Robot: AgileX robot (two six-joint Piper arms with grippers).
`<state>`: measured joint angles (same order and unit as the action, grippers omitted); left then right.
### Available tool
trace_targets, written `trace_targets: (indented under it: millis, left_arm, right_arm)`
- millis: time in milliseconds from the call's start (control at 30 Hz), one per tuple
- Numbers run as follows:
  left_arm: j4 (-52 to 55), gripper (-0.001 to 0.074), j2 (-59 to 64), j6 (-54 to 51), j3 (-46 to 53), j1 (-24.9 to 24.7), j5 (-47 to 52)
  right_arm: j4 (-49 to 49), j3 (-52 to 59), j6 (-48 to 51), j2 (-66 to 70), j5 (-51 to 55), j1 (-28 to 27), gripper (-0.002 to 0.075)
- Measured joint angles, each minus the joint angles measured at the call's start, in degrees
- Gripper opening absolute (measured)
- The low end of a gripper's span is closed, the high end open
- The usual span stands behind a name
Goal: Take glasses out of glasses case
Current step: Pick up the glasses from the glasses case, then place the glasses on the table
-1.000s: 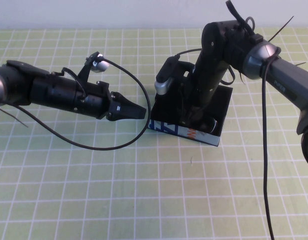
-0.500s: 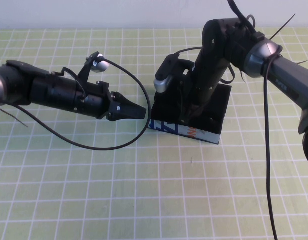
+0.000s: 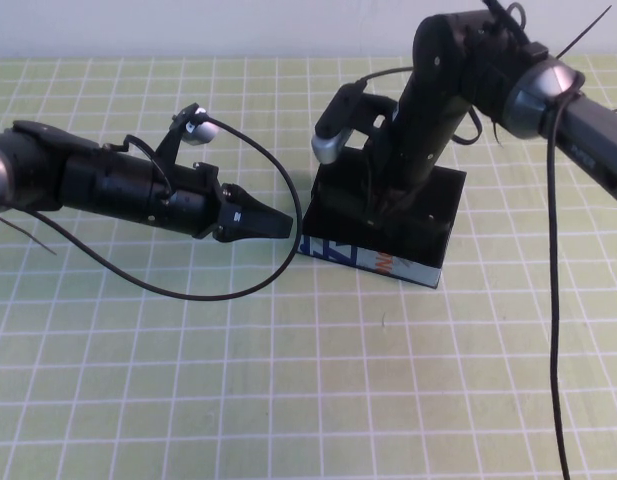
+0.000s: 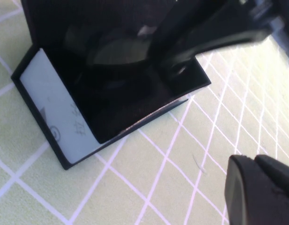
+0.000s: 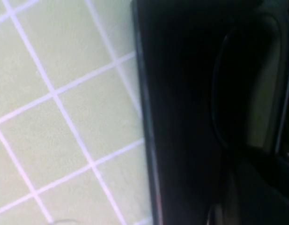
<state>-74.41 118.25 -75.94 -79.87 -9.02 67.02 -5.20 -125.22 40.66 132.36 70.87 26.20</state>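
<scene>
The glasses case (image 3: 372,260) stands open at mid table, black with a light blue printed front. In the left wrist view the case (image 4: 50,112) shows its dark inside, with the glasses (image 4: 118,50) lying in it, one greyish lens showing. My right gripper (image 3: 388,212) reaches down into the case, and its dark fingers (image 4: 181,44) sit at the glasses. In the right wrist view a lens rim of the glasses (image 5: 256,93) shows inside the dark case (image 5: 181,117). My left gripper (image 3: 273,223) is shut and empty, hovering just left of the case; it also shows in the left wrist view (image 4: 259,192).
A green mat with a white grid (image 3: 288,380) covers the table. A white wall (image 3: 188,25) runs along the far edge. A black cable (image 3: 188,290) loops under the left arm, and another cable (image 3: 548,330) hangs from the right arm.
My right arm has risen a little and shifted slightly right, its fingers still inside the case. The left arm has not moved.
</scene>
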Motion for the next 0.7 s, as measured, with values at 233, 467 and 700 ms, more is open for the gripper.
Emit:
trace_targets:
  millis: [233, 467, 700]
  left_arm:
    - [0.0, -0.0004, 0.0, 0.0, 0.0, 0.0, 0.0]
    - [0.0, -0.0004, -0.7, 0.8, 0.0, 0.0, 0.0]
    - [-0.1, -0.0004, -2.2, 1.5, 0.0, 0.0, 0.1]
  right_arm:
    - [1.2, 0.0, -9.0, -7.1, 0.1, -0.1, 0.0026]
    - [6.3, 5.8, -26.1, -17.4, 0.1, -0.5, 0.0026]
    - [6.5, 24.9, -39.3, -29.5, 0.2, -6.7, 0.0026]
